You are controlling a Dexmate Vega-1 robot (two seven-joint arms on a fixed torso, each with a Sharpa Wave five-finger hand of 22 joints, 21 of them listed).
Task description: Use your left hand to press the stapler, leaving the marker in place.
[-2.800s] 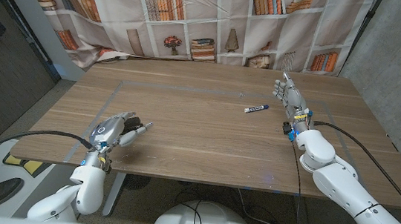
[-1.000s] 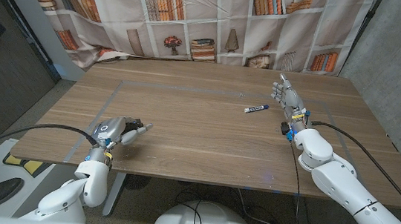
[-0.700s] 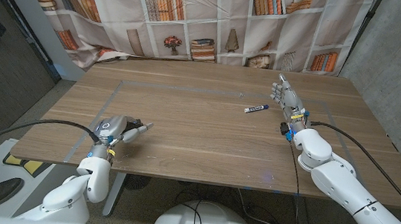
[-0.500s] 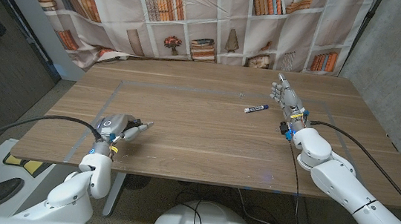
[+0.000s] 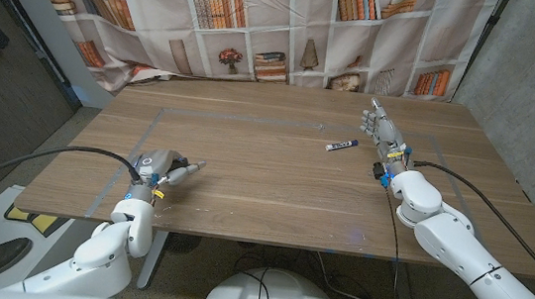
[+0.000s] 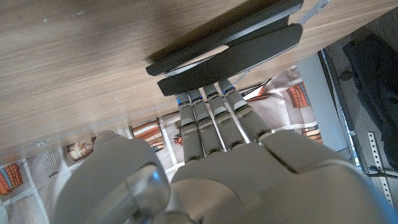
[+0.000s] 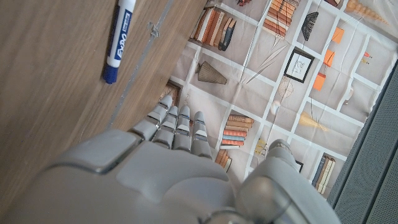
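Even indoor light, soft shadows, sharp pics

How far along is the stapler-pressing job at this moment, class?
Done: the marker lies untouched near the right robot hand, which holds nothing. In hand: the left robot hand sits over the stapler, fingers on its end. Left: whether it is pressed fully cannot be told.

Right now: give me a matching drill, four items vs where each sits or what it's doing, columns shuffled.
Items:
1. stapler
2. marker
3. left hand
4. right hand

States:
A. upright near the table's right side, holding nothing
B. lying alone on the wood, blue cap
C. black, at the left hand's fingertips
D. near the table's front left edge, fingers on the stapler

Pairs: 1-C, 2-B, 3-D, 4-A
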